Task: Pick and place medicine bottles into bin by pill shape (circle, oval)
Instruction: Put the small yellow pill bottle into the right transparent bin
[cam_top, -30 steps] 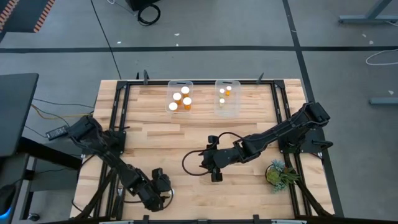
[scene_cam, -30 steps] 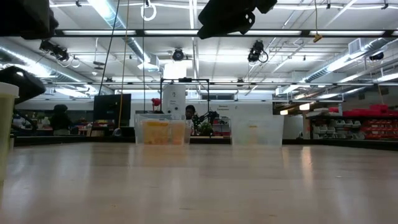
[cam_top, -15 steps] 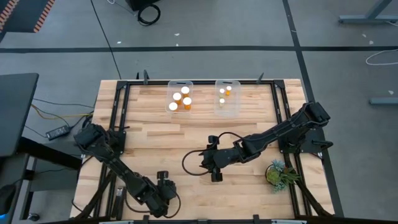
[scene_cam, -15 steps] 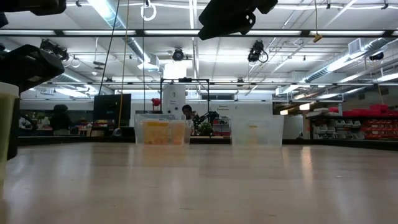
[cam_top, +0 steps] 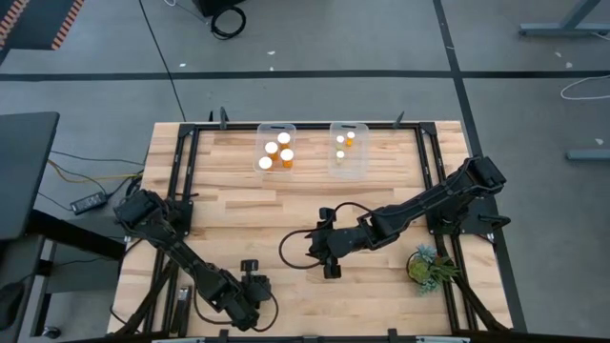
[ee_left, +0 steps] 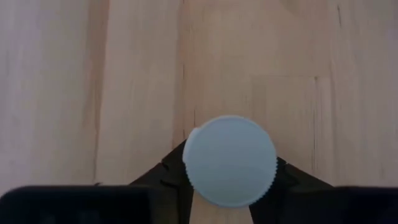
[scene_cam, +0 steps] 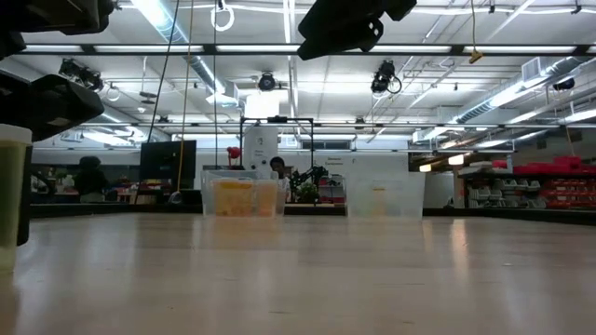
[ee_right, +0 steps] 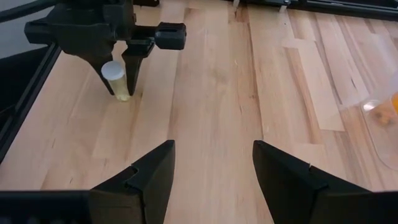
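Left arm reaches along the tabletop's (cam_top: 238, 214) left side to the near left corner, wrist pointed down at a tilt. Left gripper (cam_top: 250, 291) sits over a medicine bottle (ee_left: 231, 160) standing upright on the wood; in the left wrist view its white cap shows between the two dark fingers (ee_left: 171, 168), which flank it closely on both sides. Contact can't be told, so whether it is pinching the bottle or just bracketing it is unclear. The right wrist view shows the same bottle (ee_right: 115, 79) upright between the fingertips, base on the tabletop.

Right arm stretches from the right edge toward the tabletop centre, held well above it. Right gripper (cam_top: 322, 252) is spread, nothing between its fingers (ee_right: 137, 177), bare wood ahead of it.

Left bin (cam_top: 275, 129) at the far edge holds four capped bottles (cam_top: 277, 152); right bin (cam_top: 349, 126) just beside it holds three smaller ones (cam_top: 342, 145). Small plant (cam_top: 426, 265) near the right near corner. Black frame rails (cam_top: 186, 181) run along the tabletop edges. Wide open wood between both grippers and the bins.
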### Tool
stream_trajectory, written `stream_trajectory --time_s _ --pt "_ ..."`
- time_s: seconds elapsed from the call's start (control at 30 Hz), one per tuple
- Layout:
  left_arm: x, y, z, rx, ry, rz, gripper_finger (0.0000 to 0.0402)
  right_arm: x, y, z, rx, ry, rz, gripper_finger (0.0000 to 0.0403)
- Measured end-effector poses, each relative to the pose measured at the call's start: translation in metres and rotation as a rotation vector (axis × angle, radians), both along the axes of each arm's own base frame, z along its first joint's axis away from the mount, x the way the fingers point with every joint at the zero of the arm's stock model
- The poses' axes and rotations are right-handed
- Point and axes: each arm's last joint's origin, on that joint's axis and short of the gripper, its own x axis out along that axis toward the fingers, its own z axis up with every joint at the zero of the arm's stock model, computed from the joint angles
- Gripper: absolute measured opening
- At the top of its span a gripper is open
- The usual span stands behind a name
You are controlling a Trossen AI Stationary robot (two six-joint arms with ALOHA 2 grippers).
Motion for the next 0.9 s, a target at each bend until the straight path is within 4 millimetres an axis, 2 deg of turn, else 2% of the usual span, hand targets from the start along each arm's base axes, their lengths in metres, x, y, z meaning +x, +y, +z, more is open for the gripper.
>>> stream_trajectory --time_s 0.3,0.5,0.7,0.9 --pt "0.011 0.012 0.000 0.004 -0.001 0.033 0.0108 0.000 0.000 0.000 0.000 0.000 0.000 0.0222" --pt "0.027 0.027 0.001 0.017 -0.018 0.015 0.0107 -0.001 0.000 -0.001 0.003 0.017 0.002 0.0222" --pt "0.052 0.055 0.003 0.043 -0.055 0.032 0.0109 -0.007 -0.002 -0.008 0.004 0.103 -0.024 0.0222" --pt "0.078 0.091 0.006 0.054 -0.100 0.091 0.0109 -0.019 -0.005 -0.017 -0.025 0.254 -0.059 0.0222"
